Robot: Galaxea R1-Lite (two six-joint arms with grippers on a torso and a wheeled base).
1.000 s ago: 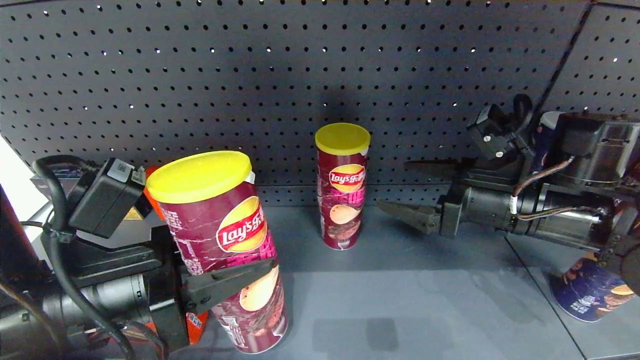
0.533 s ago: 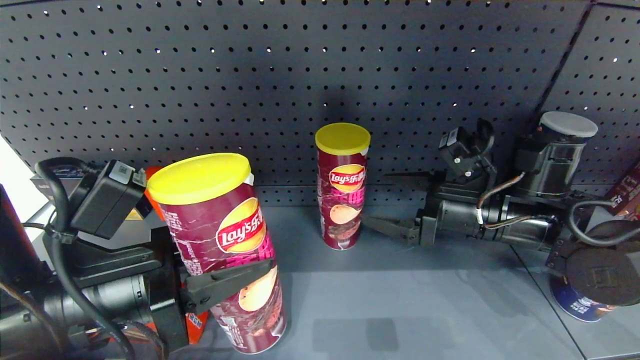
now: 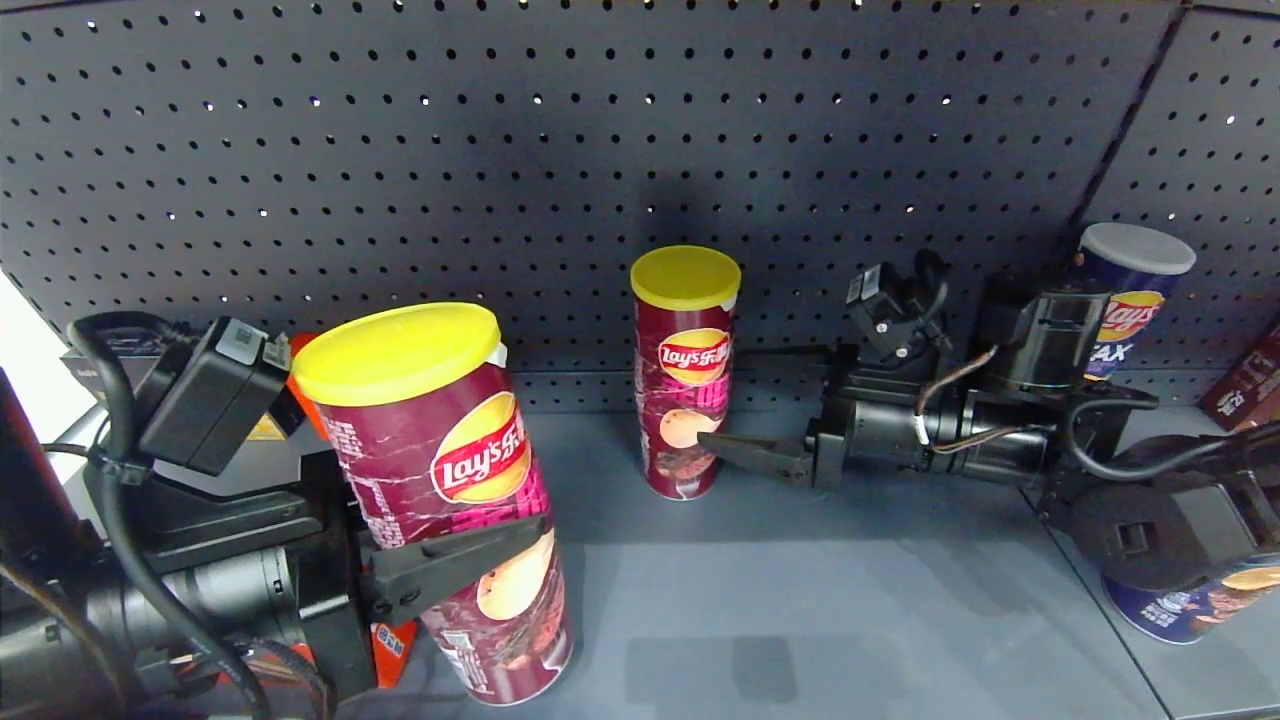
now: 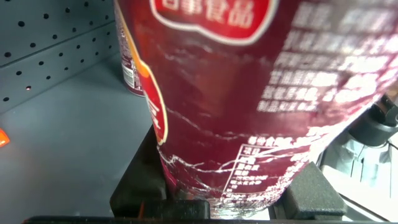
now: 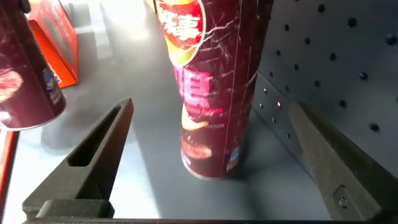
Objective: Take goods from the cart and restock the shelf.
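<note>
Front-left on the shelf (image 3: 850,600), the left pincer (image 3: 470,520) is clamped round the middle of a yellow-lidded crisp can (image 3: 400,420), which leans a touch, just beside an orange box (image 5: 59,43). I'd want that can squared upright with its base flat down before the grip loosens. Mid-shelf, by the back wall, a second can (image 3: 685,400) stands upright. The right pincer (image 3: 738,400) is spread wide with a finger either side of it, the nearer tip right at its wall, squeezing nothing.

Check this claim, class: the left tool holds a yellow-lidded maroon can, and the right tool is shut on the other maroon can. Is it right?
No. The right tool is open, not gripping the other maroon can, as the right wrist view shows. The left tool holds its yellow-lidded maroon can.
</note>
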